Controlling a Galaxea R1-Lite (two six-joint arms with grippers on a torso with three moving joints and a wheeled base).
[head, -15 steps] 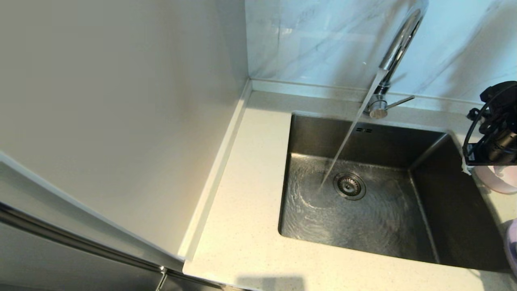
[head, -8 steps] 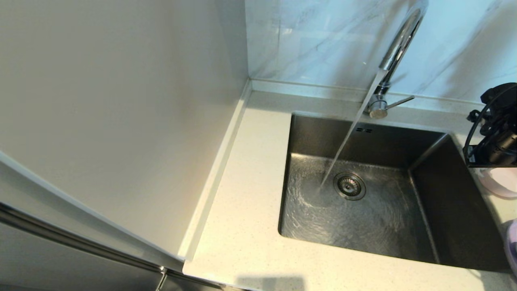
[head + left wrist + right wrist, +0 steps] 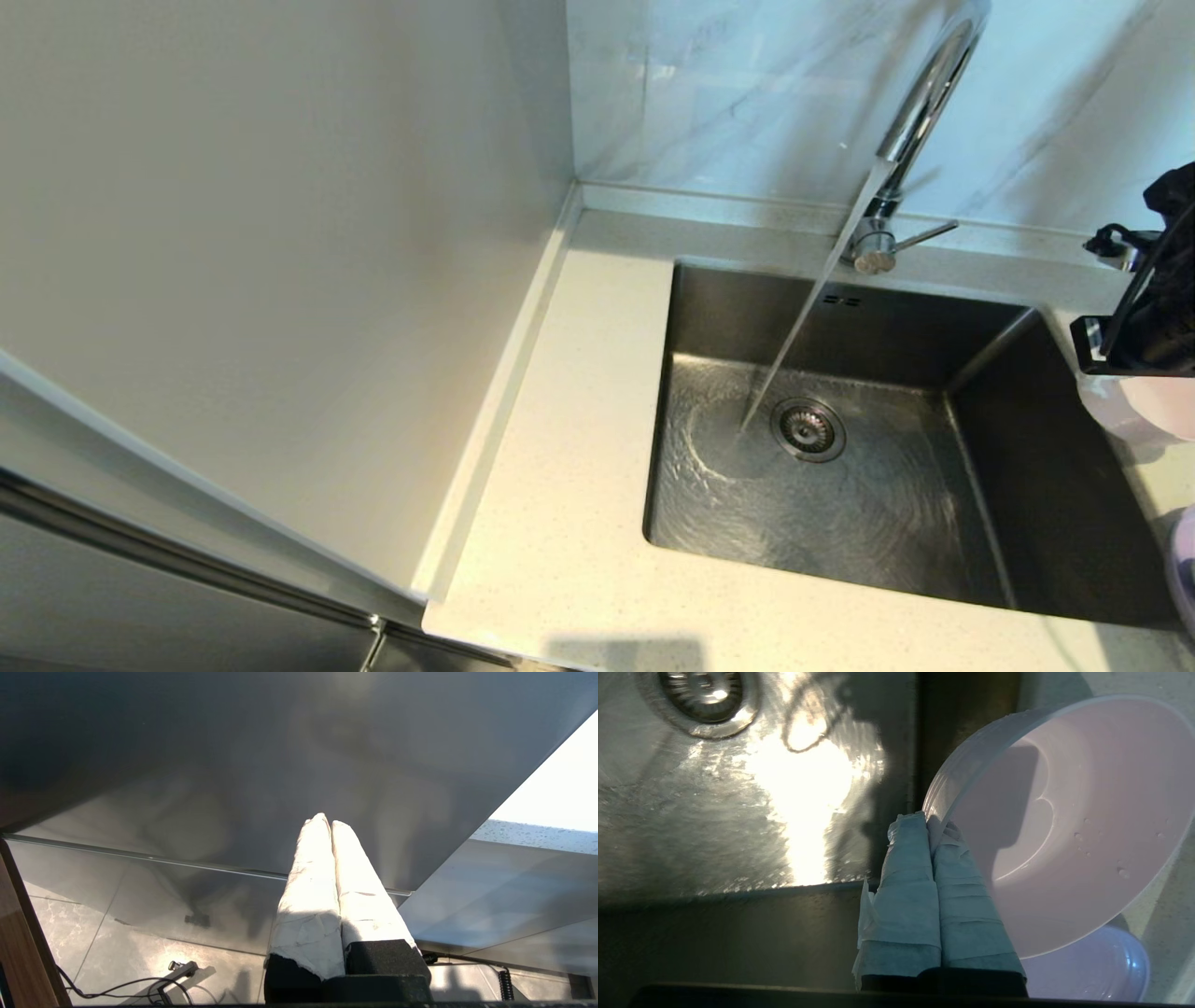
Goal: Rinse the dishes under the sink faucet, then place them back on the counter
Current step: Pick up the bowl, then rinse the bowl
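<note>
The right gripper (image 3: 930,823) has its fingers (image 3: 910,877) pinched on the rim of the pink bowl (image 3: 1073,826), tilted beside the sink (image 3: 840,504) and above the plate (image 3: 1087,970), while the left gripper (image 3: 325,821) hangs with fingers pressed together, holding nothing.

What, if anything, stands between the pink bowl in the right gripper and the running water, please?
Nothing visible: the right gripper pinches the bowl rim at the sink's right edge, and the basin is open across to the stream.
</note>
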